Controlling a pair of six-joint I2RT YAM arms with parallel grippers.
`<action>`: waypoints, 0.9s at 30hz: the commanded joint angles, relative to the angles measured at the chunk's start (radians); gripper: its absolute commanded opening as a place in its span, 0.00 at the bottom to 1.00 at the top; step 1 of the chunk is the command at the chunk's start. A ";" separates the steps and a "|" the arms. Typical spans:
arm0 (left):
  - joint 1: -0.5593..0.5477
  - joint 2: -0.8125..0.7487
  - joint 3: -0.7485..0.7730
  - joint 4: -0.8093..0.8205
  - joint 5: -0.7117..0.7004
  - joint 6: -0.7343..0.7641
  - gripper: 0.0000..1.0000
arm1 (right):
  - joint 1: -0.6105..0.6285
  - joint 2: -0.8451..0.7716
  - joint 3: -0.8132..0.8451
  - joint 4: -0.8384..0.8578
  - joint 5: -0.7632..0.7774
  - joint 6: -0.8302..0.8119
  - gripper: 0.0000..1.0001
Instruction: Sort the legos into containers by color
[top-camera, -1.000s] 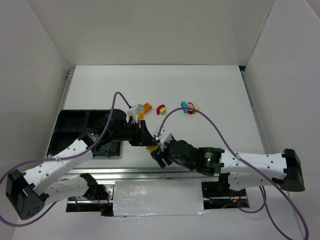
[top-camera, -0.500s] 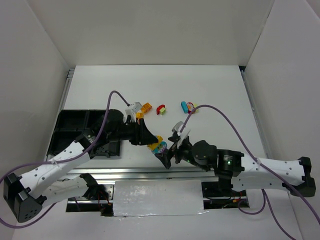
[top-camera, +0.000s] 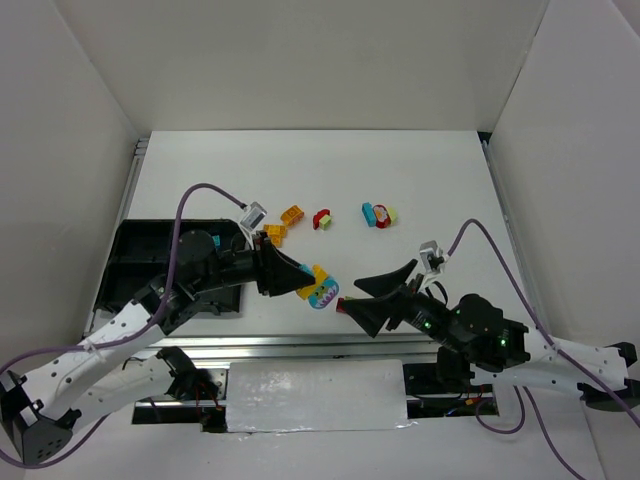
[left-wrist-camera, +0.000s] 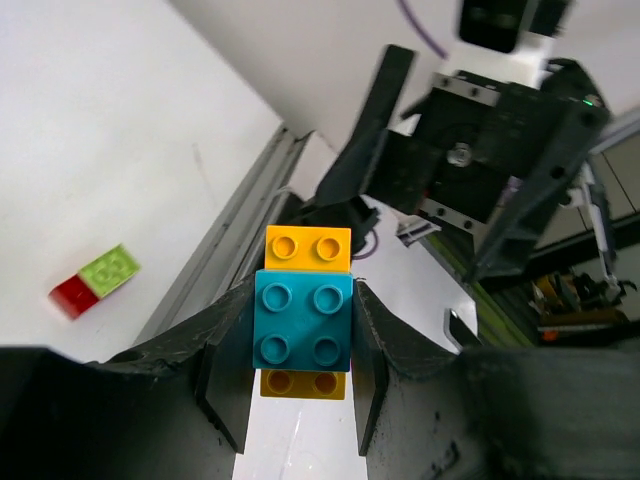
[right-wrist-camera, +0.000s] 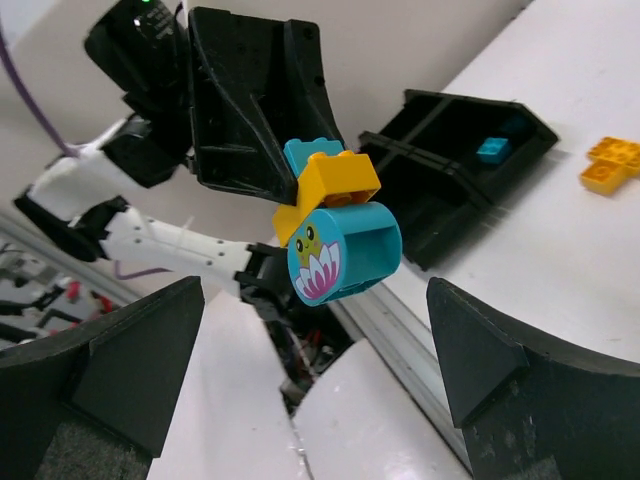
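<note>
My left gripper (top-camera: 303, 281) is shut on a stack of legos (top-camera: 319, 288) held off the table: a cyan brick (left-wrist-camera: 303, 325) between the jaws, with orange bricks (left-wrist-camera: 308, 248) above and below it. From the right wrist, the stack ends in a round cyan piece (right-wrist-camera: 345, 250) with a frog picture. My right gripper (top-camera: 368, 297) stands open just right of the stack, nothing between its fingers (right-wrist-camera: 130, 360). The black tray of containers (top-camera: 130, 262) lies at the left; one compartment holds a cyan brick (right-wrist-camera: 492, 150).
Loose legos lie on the white table behind the grippers: orange bricks (top-camera: 292, 213), a red one (top-camera: 322, 219) and a cyan, red and green cluster (top-camera: 378, 214). A red-green brick (left-wrist-camera: 95, 283) shows in the left wrist view. White walls close in three sides.
My right gripper has let go of the stack, opened wide and pulled back to the right. The left gripper kept the stack and rose.
</note>
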 joint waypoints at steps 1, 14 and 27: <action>-0.005 -0.033 -0.009 0.200 0.117 0.016 0.00 | -0.002 0.008 0.001 0.122 -0.051 0.073 0.99; -0.005 -0.092 -0.041 0.283 0.160 -0.013 0.00 | -0.005 0.252 -0.055 0.551 -0.079 0.103 0.85; -0.007 -0.127 -0.056 0.266 0.148 -0.024 0.00 | -0.007 0.260 -0.126 0.817 -0.127 0.005 0.77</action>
